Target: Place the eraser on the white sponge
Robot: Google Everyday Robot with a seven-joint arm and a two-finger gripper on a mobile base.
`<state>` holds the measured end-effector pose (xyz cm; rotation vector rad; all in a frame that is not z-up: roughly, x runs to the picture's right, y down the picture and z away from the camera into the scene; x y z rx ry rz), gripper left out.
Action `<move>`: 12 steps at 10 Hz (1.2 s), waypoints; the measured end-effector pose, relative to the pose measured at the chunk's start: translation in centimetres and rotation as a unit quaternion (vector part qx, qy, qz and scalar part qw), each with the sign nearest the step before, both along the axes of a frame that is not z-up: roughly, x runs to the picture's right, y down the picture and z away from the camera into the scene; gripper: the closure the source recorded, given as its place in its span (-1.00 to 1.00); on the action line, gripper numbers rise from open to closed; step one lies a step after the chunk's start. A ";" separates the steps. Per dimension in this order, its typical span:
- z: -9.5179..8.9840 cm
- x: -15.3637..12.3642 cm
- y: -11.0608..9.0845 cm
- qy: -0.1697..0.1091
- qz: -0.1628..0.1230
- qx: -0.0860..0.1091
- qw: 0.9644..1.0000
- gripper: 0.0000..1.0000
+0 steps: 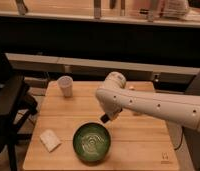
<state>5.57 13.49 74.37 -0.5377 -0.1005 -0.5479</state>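
1. Eraser: perhaps the small dark shape at the tip of the arm, near the centre of the frame; cannot be told apart from the dark parts of the gripper itself.
2. White sponge [49, 139]: lower left of the frame, flat on the wooden worktop [143, 145], turned at a slant to the worktop's edges, left of the green bowl and clear of it.
3. Gripper [106, 118]: centre of the frame, pointing down and to the left, just above the upper right rim of the green bowl [92, 142], well apart from the white sponge.
4. Jaws: pressed together; cannot tell whether anything is pinched between them.
5. White arm [153, 105]: enters from the right edge, runs left across the middle of the worktop, bends at a rounded joint above the centre of the wood, then drops to the gripper.
6. Green bowl: lower centre of the frame, upright, close to the worktop's near edge, glossy inside, to the right of the white sponge.
7. White cup [66, 85]: upper left of the worktop, upright, well apart from both bowl and sponge.
8. Black chair [10, 107]: at the left edge of the frame, just beside the worktop.
9. Pale ledge [68, 62]: across the frame behind the worktop, under a dark wall.
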 end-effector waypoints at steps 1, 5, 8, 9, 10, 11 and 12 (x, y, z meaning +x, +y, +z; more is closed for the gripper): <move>0.0 -0.2 0.0 -0.001 -0.003 0.000 1.000 1.00; -0.4 -1.9 -0.9 -0.012 -0.015 0.008 1.000 1.00; -0.2 -2.9 -1.3 -0.014 -0.018 0.010 1.000 1.00; -0.1 -2.6 -1.6 -0.014 -0.020 0.012 1.000 1.00; -0.2 -2.4 -1.8 -0.014 -0.022 0.014 1.000 1.00; -0.2 -2.4 -2.0 -0.016 -0.025 0.016 0.999 1.00; -0.1 -2.8 -1.9 -0.018 -0.030 0.016 0.999 1.00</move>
